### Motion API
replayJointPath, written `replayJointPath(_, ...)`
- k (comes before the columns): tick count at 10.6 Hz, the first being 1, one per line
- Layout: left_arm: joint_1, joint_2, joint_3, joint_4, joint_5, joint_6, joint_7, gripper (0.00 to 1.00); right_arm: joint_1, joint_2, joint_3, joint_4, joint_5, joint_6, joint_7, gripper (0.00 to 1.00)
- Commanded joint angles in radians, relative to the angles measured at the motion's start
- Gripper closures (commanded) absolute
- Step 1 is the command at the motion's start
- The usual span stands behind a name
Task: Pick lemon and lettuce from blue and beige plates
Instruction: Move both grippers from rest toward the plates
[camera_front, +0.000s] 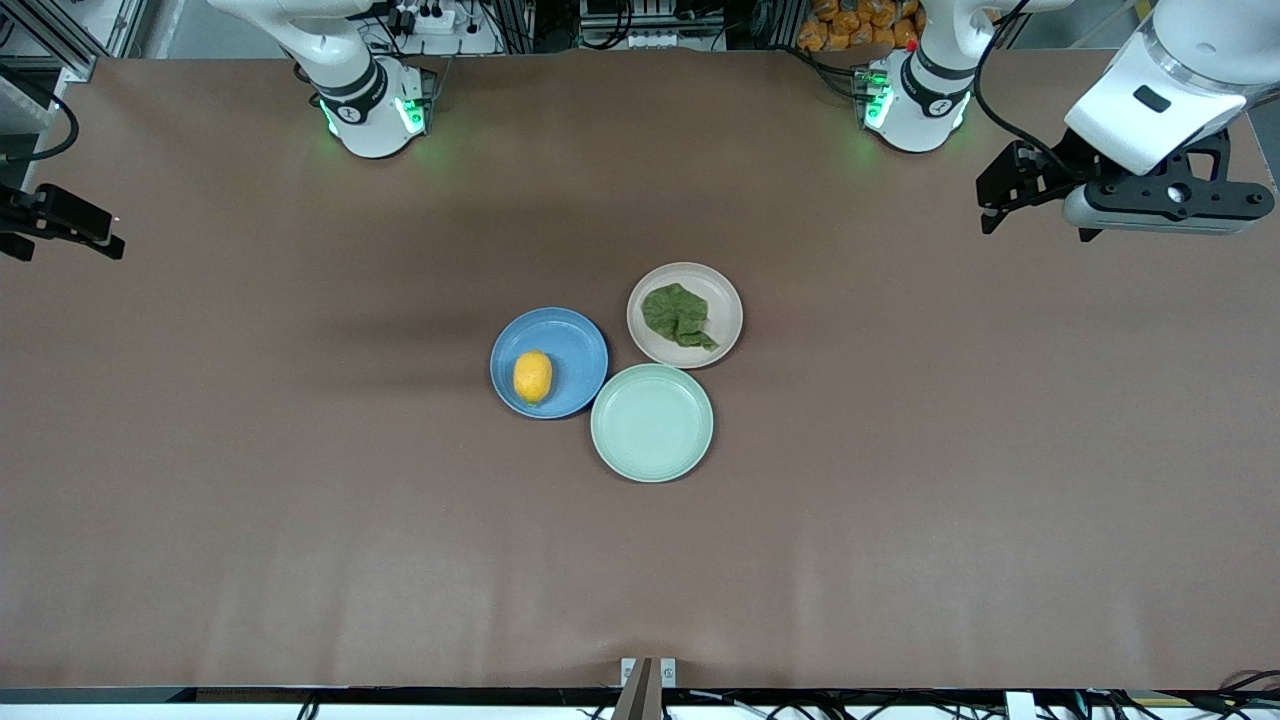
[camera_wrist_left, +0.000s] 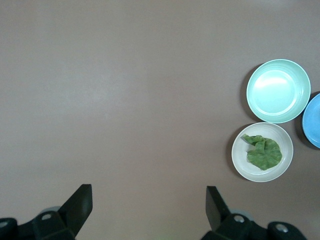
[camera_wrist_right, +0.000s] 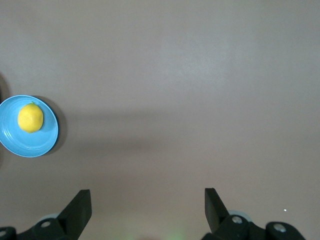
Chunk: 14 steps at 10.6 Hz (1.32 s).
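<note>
Lemon (camera_front: 532, 376) may roll off the blue plate (camera_front: 572, 345) if the open right gripper (camera_wrist_right: 145, 210) or open left gripper (camera_wrist_left: 147, 210) nudges it.

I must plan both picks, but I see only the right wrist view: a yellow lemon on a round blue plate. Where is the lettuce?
Observer: The crumpled green lettuce leaf lies on the round beige plate, beside the blue plate, toward the left arm's end.
Operator: Any other plate?
Observer: Yes, an empty round pale green plate, nearer to the front camera than both.
Operator: And the left gripper?
Observer: The left gripper is open, over the brown table at the left arm's end.
</note>
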Motion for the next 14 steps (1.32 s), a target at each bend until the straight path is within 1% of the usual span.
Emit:
replayJointPath(1, -0.001, -0.007, 0.003, 0.002, -0.014, -0.016, 0.021, 0.00, -0.007, 0.008, 0.003, 0.018, -0.004, -0.014, -0.002, 0.00)
replayJointPath(8, -0.007, 0.005, 0.002, 0.001, -0.017, -0.016, 0.010, 0.00, -0.002, 0.008, 0.003, 0.018, -0.003, -0.028, -0.002, 0.00)
replayJointPath(10, -0.010, 0.007, -0.024, -0.002, -0.019, -0.016, 0.009, 0.00, -0.002, 0.008, 0.003, 0.016, -0.003, -0.031, -0.002, 0.00)
replayJointPath(12, -0.025, 0.016, -0.034, -0.005, -0.019, -0.016, 0.009, 0.00, -0.002, 0.008, 0.003, 0.016, -0.001, -0.032, -0.002, 0.00)
replayJointPath(14, -0.038, 0.031, -0.070, -0.012, -0.019, -0.017, 0.004, 0.00, 0.001, 0.008, 0.004, 0.016, -0.001, -0.037, -0.002, 0.00)
